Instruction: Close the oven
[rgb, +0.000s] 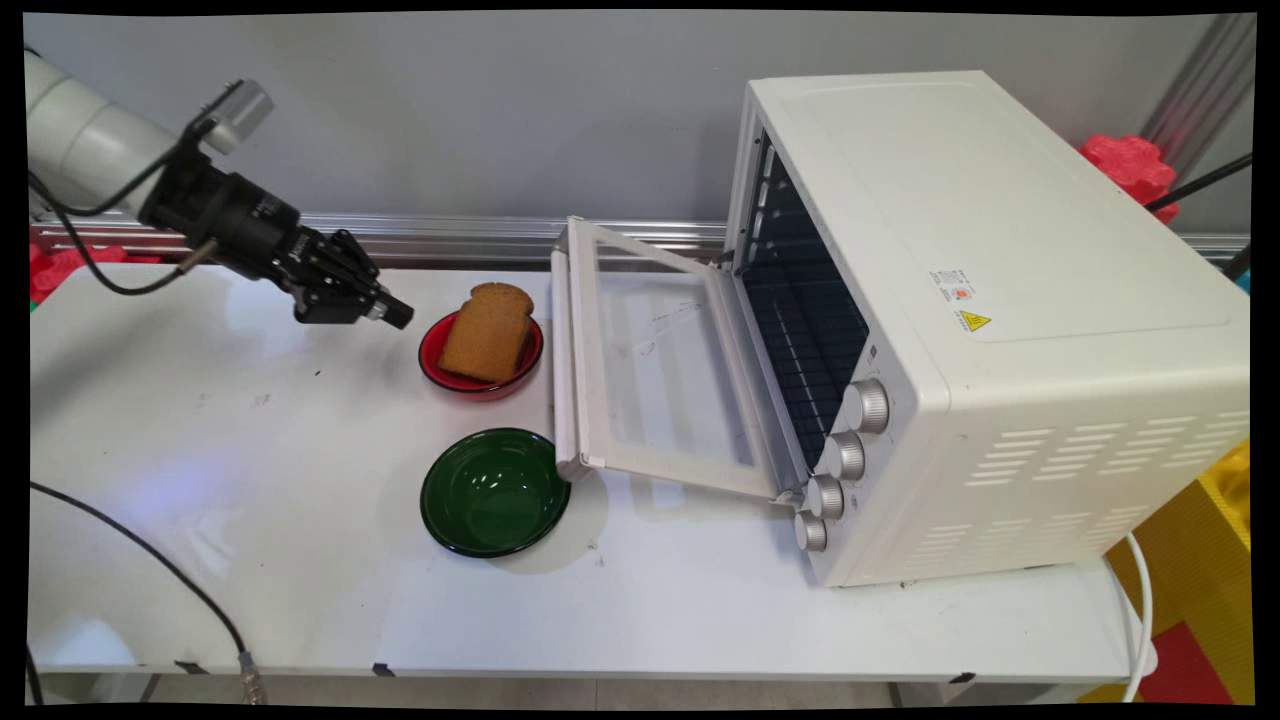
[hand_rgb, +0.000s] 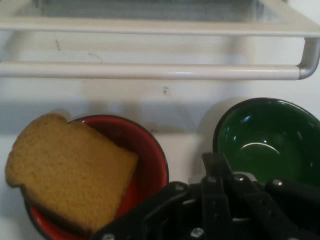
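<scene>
Nearest the camera, a green bowl (rgb: 495, 492), just beside the handle of the open oven door (rgb: 660, 375). Farther back, bread slice (rgb: 487, 330) (rgb: 479, 358) leaning in a red bowl; left of it, gripper (rgb: 392, 311) above the table (rgb: 250, 450), fingers pressed together, holding nothing. On the right, white toaster oven (rgb: 990, 320).

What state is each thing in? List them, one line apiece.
Toaster oven: on the table, empty rack inside.
Oven door: open, folded down flat.
Red bowl: upright, holding the bread.
Bread slice: leaning in the red bowl.
Green bowl: upright, empty.
Gripper: shut, holding nothing, beside the red bowl.
</scene>
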